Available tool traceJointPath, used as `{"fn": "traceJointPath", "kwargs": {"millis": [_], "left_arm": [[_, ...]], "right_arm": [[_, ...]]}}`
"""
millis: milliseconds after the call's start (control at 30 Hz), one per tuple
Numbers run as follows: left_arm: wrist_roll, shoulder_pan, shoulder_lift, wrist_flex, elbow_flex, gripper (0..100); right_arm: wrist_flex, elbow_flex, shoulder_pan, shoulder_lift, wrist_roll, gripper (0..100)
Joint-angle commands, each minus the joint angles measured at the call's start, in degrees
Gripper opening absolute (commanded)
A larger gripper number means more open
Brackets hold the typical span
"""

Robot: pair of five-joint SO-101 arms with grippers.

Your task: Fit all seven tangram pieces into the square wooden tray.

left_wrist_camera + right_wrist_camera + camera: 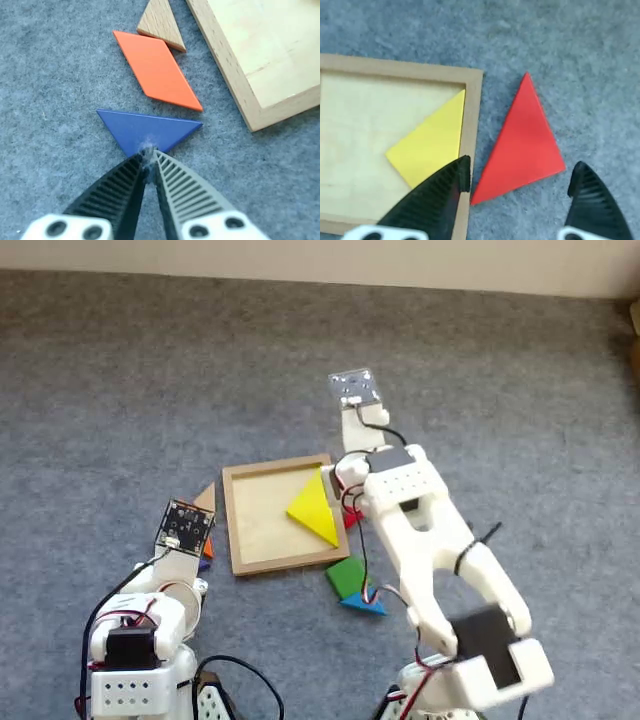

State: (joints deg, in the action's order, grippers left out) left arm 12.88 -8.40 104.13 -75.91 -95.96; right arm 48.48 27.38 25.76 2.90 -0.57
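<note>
Tray rim [474,125] beside red triangle [522,145]

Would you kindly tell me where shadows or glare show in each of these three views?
High view: soft, even light, no hard shadows on the carpet. Left wrist view: the tray looks brightest, without a glare spot; the blue triangle has a pale sheen by the fingertips. Right wrist view: flat light, no glare on the red triangle or yellow triangle.
</note>
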Motion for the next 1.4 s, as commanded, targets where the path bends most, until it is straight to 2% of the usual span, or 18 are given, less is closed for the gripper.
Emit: {"fn": "traceJointPath", "kwargs": {"millis": [0, 200, 400, 1133, 1367], "left_arm": [[-0.4, -0.7, 0.3, -0.3, -1.2, 1], [-0.4, -0.7, 0.3, -0.3, -1.2, 1], [-0.4, -0.7, 0.3, -0.3, -1.2, 1], [-0.4, -0.4, 0.3, -0.3, -1.2, 1], [-0.4, -0.4, 0.3, -0.3, -1.2, 1]], "right_arm": [[1.7, -8.3, -0.9, -4.8, -1.8, 30.1], [9.5, -22.3, -1.6, -15.7, -3.1, 30.1], [14.2, -29.5, -3.5, -21.2, -5.1, 30.1], [17.0, -29.8, -3.7, -28.4, -4.7, 29.6], [17.0, -29.8, -3.6, -28.4, -4.7, 17.6]]}}
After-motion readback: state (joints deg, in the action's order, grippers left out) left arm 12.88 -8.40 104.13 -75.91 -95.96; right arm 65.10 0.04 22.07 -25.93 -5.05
